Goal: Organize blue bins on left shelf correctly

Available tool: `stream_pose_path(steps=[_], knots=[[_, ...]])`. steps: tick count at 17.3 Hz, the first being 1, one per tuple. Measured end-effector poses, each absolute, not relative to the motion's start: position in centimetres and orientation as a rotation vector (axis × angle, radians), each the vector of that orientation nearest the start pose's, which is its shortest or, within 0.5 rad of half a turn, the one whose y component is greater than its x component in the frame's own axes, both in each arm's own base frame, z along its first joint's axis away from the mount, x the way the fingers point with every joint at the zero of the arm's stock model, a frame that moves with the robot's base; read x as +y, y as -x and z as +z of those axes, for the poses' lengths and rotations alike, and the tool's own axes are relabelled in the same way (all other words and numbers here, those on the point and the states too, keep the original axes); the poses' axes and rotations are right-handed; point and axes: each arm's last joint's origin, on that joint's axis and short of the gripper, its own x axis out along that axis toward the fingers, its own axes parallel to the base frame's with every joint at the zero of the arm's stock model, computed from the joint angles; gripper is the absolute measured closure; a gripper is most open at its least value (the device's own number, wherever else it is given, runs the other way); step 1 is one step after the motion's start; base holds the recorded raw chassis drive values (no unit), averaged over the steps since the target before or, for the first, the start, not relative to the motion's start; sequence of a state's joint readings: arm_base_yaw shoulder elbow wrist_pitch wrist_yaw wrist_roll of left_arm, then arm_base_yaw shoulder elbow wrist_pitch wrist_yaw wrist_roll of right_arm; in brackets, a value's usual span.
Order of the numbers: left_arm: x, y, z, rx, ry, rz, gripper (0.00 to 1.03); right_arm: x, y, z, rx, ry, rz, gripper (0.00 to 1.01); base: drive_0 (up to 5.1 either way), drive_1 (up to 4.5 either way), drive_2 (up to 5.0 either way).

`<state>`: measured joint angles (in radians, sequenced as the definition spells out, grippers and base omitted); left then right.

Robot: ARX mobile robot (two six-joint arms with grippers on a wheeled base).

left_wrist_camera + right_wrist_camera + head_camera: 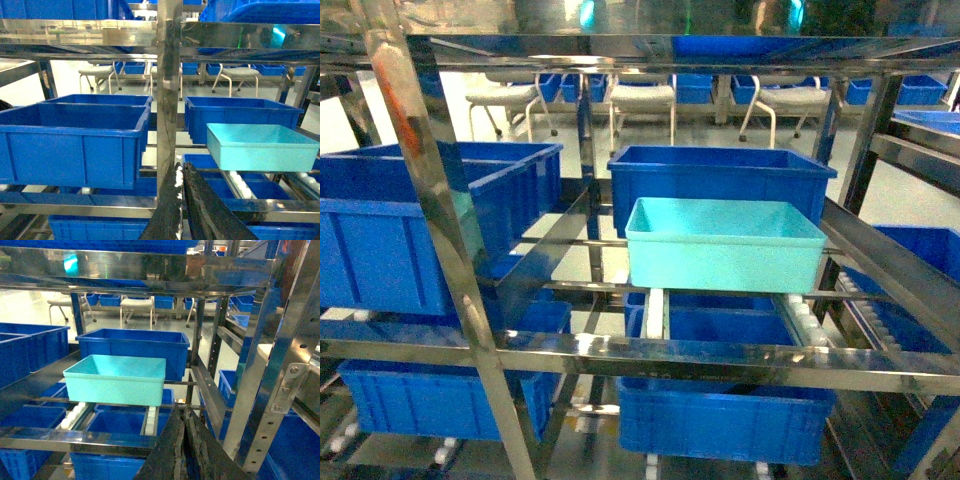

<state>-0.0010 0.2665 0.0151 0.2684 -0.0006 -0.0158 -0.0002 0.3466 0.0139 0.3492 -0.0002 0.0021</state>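
Observation:
A pale turquoise blue bin (725, 245) sits empty on white roller tracks on the middle tier of the steel shelf (720, 355), just in front of a royal-blue crate (720, 175). In the left wrist view my left gripper (181, 170) is shut with nothing in it, in front of a shelf post (169, 75); the turquoise bin (260, 147) lies to its upper right, apart from it. In the right wrist view my right gripper (186, 412) is shut and empty, below and right of the bin (116, 380). Neither gripper shows in the head view.
Large royal-blue crates fill the left bay (410, 230) and the lower tier (720, 410). A slanted steel post (440, 240) crosses the left foreground. A perforated upright (280, 365) stands close on the right. Chairs (640, 100) stand beyond the rack.

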Motion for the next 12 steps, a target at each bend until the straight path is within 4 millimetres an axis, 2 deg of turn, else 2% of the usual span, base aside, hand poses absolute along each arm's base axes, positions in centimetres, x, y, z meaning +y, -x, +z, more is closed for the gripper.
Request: stream_pose_path(steps=[6, 9, 10, 12], knots=[[0.0, -10.8, 17.1, -0.017, 0.016, 0.000, 1.01, 0.0, -11.2, 17.1, -0.017, -0.002, 0.000, 0.99, 0.0, 0.00, 0.0], [0.0, -9.7, 16.9, -0.009, 0.015, 0.003, 1.01, 0.0, -10.8, 17.1, -0.015, -0.001, 0.001, 0.99, 0.0, 0.00, 0.0], [0.0, -9.7, 16.7, 0.004, 0.015, 0.000, 1.01, 0.0, -10.2, 16.6, 0.026, -0.001, 0.001, 0.99, 0.0, 0.00, 0.0], [0.0, -9.7, 16.7, 0.000, 0.015, 0.001, 1.01, 0.0, -9.7, 16.7, -0.001, -0.001, 0.000, 0.99, 0.0, 0.00, 0.0]])
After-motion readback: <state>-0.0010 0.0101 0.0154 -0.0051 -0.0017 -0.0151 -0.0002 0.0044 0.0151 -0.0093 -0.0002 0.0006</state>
